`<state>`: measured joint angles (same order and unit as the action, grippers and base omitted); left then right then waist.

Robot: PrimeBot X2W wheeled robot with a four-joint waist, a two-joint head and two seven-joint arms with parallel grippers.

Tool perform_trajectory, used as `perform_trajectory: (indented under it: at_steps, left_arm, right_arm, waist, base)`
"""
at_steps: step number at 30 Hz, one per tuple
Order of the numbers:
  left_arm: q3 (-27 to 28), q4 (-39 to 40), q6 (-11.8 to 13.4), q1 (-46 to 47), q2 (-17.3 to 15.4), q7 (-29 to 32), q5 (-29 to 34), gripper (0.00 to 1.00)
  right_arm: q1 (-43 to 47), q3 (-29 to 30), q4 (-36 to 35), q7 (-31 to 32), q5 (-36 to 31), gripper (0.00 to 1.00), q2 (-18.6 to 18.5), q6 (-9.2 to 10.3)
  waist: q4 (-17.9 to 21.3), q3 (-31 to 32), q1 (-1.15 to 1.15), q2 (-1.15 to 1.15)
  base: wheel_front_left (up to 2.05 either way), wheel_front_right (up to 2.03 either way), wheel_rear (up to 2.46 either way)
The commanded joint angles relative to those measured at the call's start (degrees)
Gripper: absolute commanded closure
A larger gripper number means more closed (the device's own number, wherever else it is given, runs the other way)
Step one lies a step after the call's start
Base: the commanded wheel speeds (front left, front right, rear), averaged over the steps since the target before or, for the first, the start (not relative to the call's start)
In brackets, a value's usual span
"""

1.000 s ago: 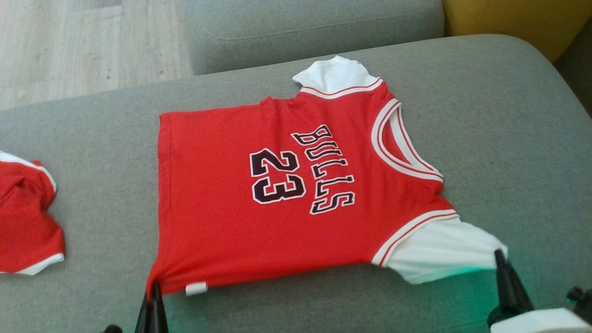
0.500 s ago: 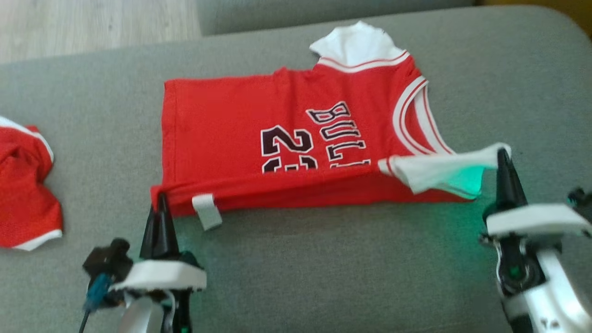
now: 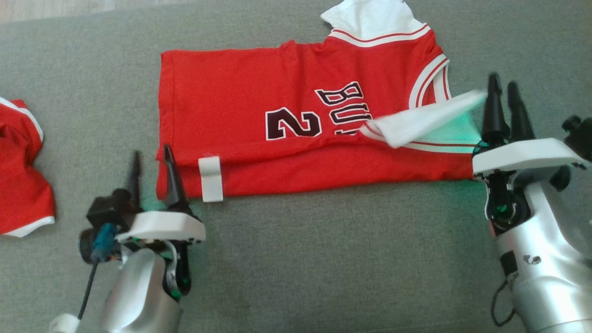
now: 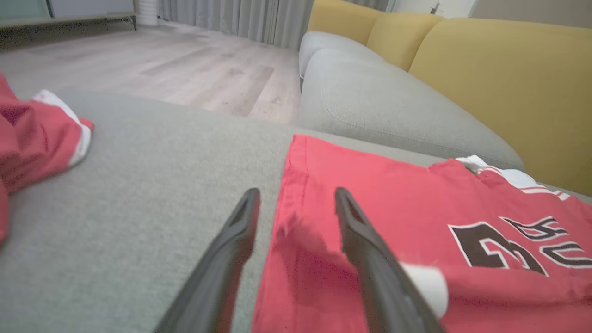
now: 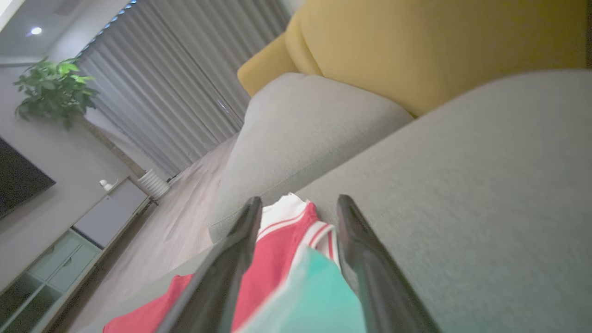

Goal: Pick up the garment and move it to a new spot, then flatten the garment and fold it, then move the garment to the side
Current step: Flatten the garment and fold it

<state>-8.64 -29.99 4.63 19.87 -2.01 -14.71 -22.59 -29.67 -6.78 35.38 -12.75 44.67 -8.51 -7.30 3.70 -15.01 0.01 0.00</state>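
Grey sofa cushion | red jersey lies part-folded | left claw, right claw parted, gripping nothing | wood floor, curtains beyond

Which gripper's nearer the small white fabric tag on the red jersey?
Left. The left gripper is right beside the white tag; the right gripper is far off by the white sleeve.

Home living room, grey sofa, yellow cushions, curtains, potted plant
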Motion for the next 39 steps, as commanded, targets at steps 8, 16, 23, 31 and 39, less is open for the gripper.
perform_trajectory:
  at_steps: [8,16,23,31,39]
  left_arm:
    - [2.17,9.37,3.14,-7.12,-0.87,-0.29,8.53,0.00]
    - [0.76,9.71,3.87,-14.92,-0.87,-0.29,12.44,0.00]
    - [1.10,9.60,3.59,-19.15,-0.87,-0.29,12.84,0.00]
    - [0.76,9.97,3.20,-22.44,-0.87,-0.29,12.57,0.00]
    - [-0.69,10.11,2.90,-21.10,-0.87,-0.29,12.62,0.00]
  right_arm:
    - [8.50,3.96,-14.08,-2.23,-24.57,0.00,0.19,-0.19]
    - [19.32,5.81,-16.10,-2.24,-35.41,0.00,3.32,-0.19]
    - [24.16,6.52,-14.71,-2.24,-36.94,0.00,4.54,-0.19]
    - [26.64,6.23,-11.96,-2.24,-37.18,0.00,5.20,-0.19]
    - [21.08,8.89,-4.95,-2.25,-35.97,0.00,5.40,-0.19]
  waist:
    - [-0.12,2.85,-0.01,0.00]
    - [0.04,7.86,-0.01,0.00]
    - [-0.06,11.28,-0.01,0.00]
    - [-0.10,12.74,-0.01,0.00]
    - [-0.30,10.45,-0.01,0.00]
  base:
    - [0.00,0.00,0.00]
    - [0.00,0.00,0.00]
    - [0.00,0.00,0.00]
    - [0.00,0.00,0.00]
    - [0.00,0.00,0.00]
